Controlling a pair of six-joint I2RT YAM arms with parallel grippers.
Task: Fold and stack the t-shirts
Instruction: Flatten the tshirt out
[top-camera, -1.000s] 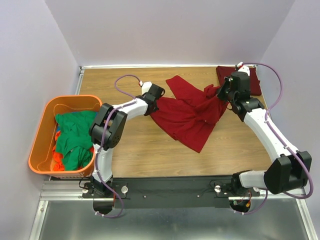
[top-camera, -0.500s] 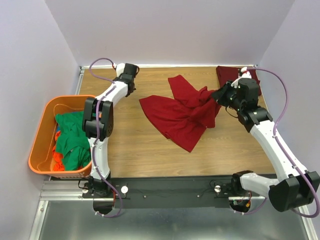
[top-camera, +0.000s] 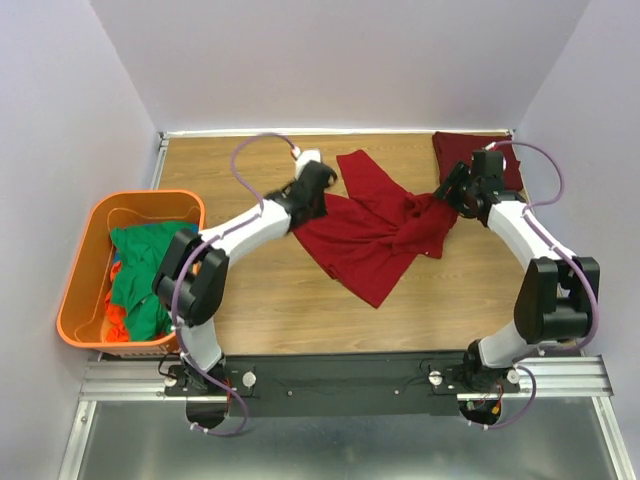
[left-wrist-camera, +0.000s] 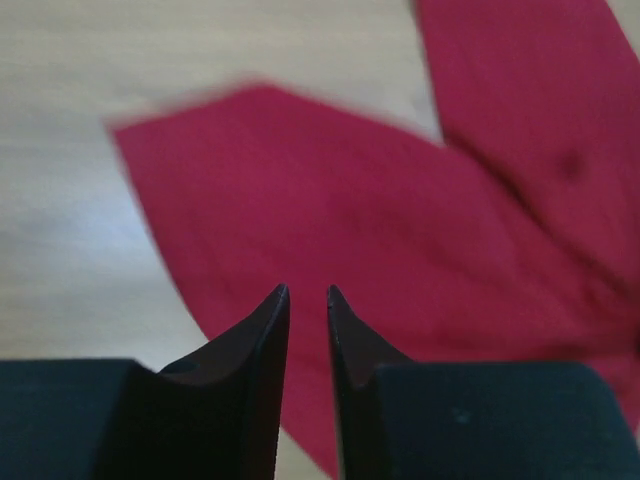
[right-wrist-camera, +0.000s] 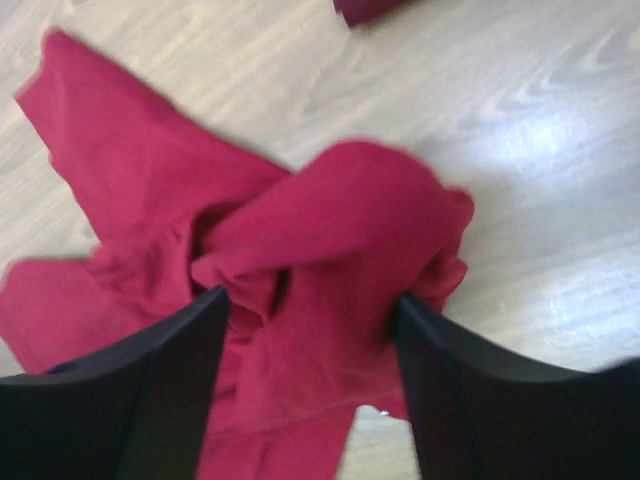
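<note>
Moved: left arm, swung back from the far left corner of the tabletop to the left edge of the red t-shirt; right jaws, widened.
Red t-shirt: mid-tabletop, rumpled; long axis roughly left to right, one corner pointing at the near edge, a flap toward the far edge. Probably released for a fresh grip; no fold begun.
Maroon t-shirt: folded, far right corner.
Left gripper: narrowly apart above cloth, holding nothing.
Right gripper: wide apart, straddling the bunched right end.
</note>
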